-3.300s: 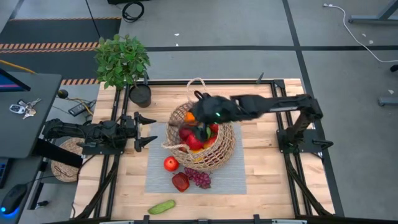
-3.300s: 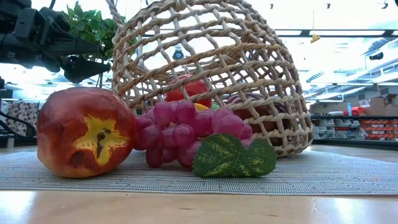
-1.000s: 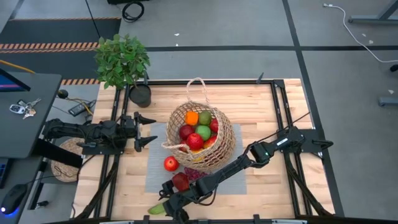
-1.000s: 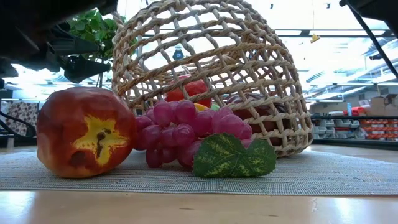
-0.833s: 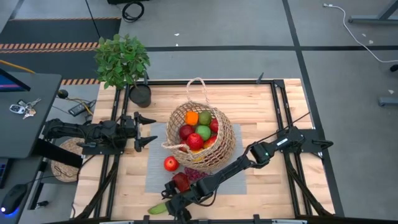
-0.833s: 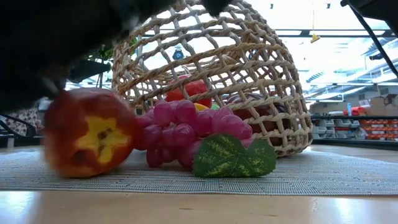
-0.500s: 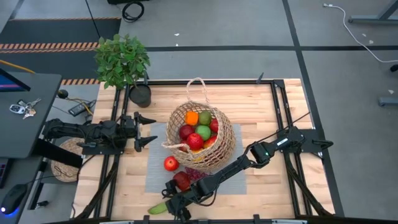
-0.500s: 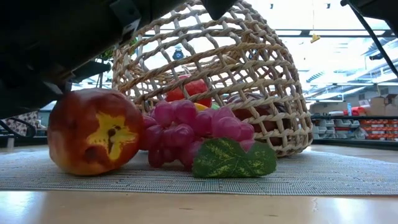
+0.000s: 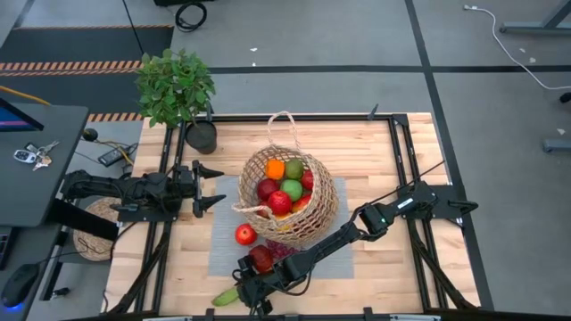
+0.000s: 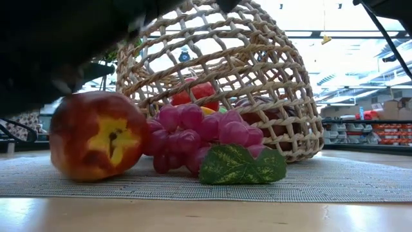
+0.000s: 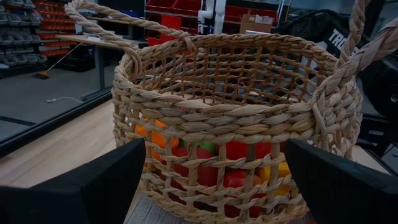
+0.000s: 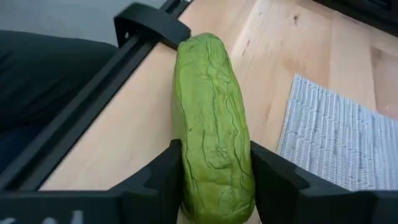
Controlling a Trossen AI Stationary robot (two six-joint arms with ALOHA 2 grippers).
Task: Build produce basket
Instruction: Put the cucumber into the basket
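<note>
I have the right end effector (image 12: pixel 214 180) low at the near edge of the surface (image 9: pixel 375 152), its two fingers pressed against either side of the cucumber (image 12: pixel 213 124); I read that as a grip just closing on it. The basket (image 9: pixel 290 192) sits up and away from this end effector, on the far part of the grey mat (image 9: pixel 330 254), already carrying red, green and orange produce. To do this well I would confirm the squeeze is firm on the cucumber's thick middle, lift straight up before swinging, and clear the peach (image 10: pixel 96 135) and grapes (image 10: pixel 199 132) lying between me and the basket, since my arm hangs right over them. Then I would come in above the rim, clear of the looped handle (image 9: pixel 281 120). The left end effector (image 9: pixel 210 187) waits beside the basket with fingers spread wide, holding nothing. From above, my own gripper covers only one end of the cucumber; from table height the grip is lost behind a dark blur, and what lies at the basket's bottom I cannot make out
</note>
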